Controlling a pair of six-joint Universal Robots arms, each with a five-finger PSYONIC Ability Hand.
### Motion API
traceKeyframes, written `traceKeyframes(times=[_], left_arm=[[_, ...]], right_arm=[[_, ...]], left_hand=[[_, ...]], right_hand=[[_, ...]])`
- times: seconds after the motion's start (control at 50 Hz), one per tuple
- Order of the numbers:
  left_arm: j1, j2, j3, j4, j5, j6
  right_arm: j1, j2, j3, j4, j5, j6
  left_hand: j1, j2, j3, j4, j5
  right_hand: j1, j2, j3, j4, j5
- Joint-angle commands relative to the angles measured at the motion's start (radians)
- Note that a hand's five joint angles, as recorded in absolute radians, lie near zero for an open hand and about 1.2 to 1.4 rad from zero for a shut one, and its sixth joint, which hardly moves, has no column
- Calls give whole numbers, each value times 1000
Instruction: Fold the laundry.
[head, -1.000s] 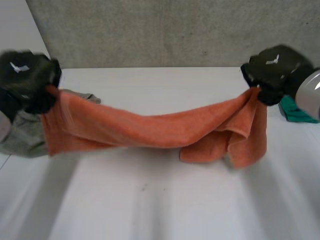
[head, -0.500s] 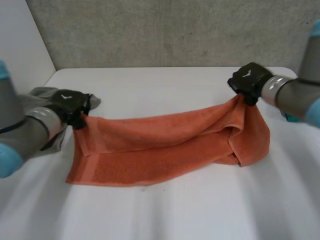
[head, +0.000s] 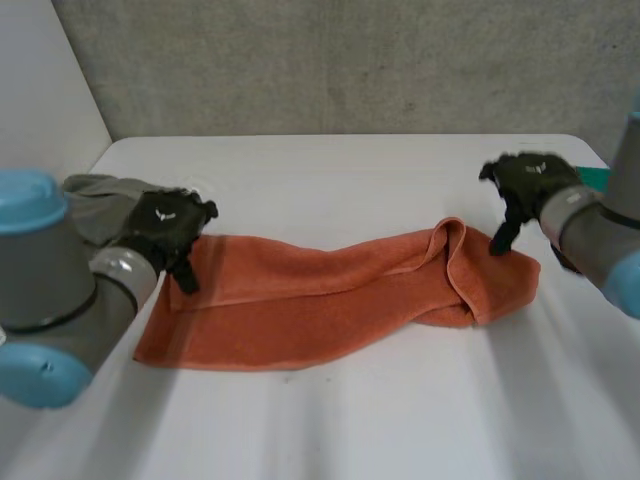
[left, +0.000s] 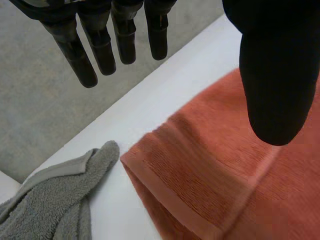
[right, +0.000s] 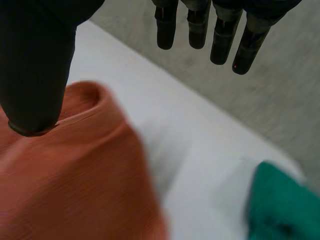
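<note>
Since the frame half a second back, both hands have let go of the towel (head: 300, 290), which has settled onto the counter (head: 330, 420) and now lies lengthwise between them. Our left hand (head: 165, 222) sits over the towel's far left corner. In its wrist view the fingers (left: 100, 45) hang straight and spread well away from the thumb, with nothing between them. Our right hand (head: 525, 180) hovers by the far right corner, its fingers (right: 220, 35) just as straight and empty. Its thumb tip is down at the towel's doubled edge, though we cannot tell whether it touches. The left stretch of the towel lies flat. The right end is flopped back over itself in a loose, uneven lap with a raised ridge, so we would not call it a real fold. We judge the job to be at an early stage: the towel is spread, but that right end needs squaring and no tidy fold has been made. A grey cloth (head: 100, 190) is bunched just beside the towel's left corner, and a green cloth (right: 280, 205) lies beyond the right hand; both look unfolded.
</note>
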Motion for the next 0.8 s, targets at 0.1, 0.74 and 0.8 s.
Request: traceKeyframes(times=[0.1,0.74,0.8], left_arm=[[22,-127,-74,136,28,218],[50,-283,91,138,30,226],[55,-294,108,138,30,224]], right_arm=[[-60,-70,335,-77,-140,115],[-60,11,268,-246,-93,44],[-62,-26,270,-224,-111,15]], left_hand=[[95,101,96,105,109],[107,113,108,117,121],[127,133,129,137,141]], right_hand=[[-27,-46,-38,-57,-66],[1195,1176,1183,1164,1155],[1195,1176,1183,1164,1155]])
